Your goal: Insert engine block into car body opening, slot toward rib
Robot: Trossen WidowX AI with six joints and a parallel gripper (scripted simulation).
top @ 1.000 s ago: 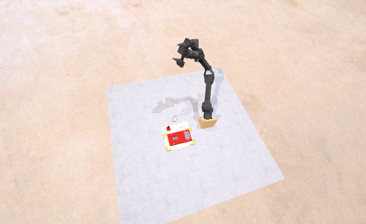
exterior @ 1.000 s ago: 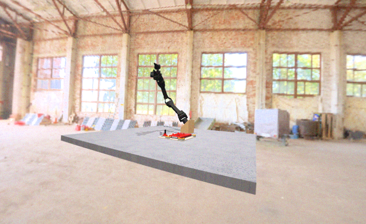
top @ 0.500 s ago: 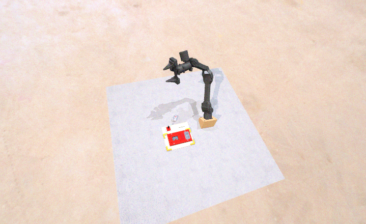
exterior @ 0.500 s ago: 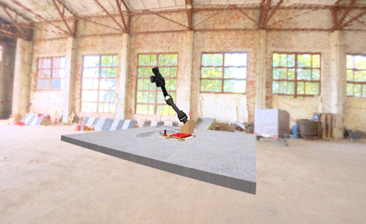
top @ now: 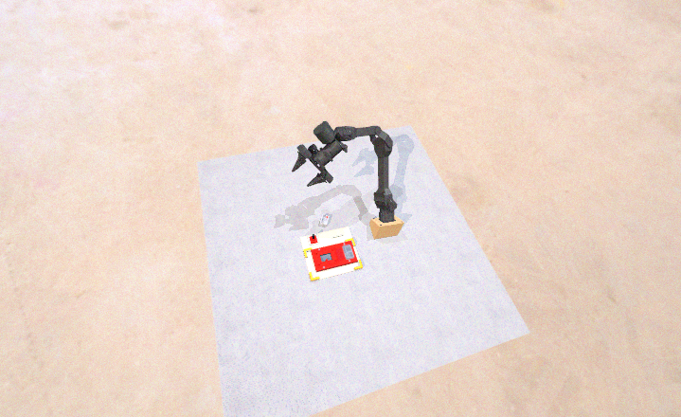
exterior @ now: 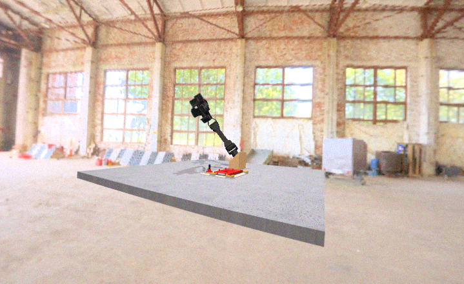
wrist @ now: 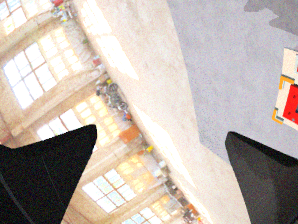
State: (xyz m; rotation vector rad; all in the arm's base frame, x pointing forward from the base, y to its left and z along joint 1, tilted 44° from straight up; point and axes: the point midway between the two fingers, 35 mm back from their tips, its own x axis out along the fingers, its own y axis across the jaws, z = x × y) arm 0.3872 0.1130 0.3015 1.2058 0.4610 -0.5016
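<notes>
My gripper (top: pixel 301 177) (wrist: pixel 163 135) is open and empty, high above the table and tilted down. The red car body (top: pixel 336 263) (exterior: pixel 228 172) lies flat on a white board. Its right edge part has a light grey insert (top: pixel 348 252), and a grey patch (top: pixel 325 256) shows left of its middle. In the wrist view only a corner of the car body (wrist: pixel 291 107) shows. A small red block with a black post (top: pixel 313 239) (exterior: pixel 209 169) stands on the board's back left corner. A small grey-white piece behind the board looks like the engine block; its slot side and the rib are too small to tell.
The white board (top: pixel 327 239) has yellow corner brackets. A small grey-white piece (top: pixel 325 220) lies on the table (top: pixel 259 321) (exterior: pixel 279 197) behind the board. The arm's tan base block (top: pixel 386 227) (exterior: pixel 237 161) stands right of the board.
</notes>
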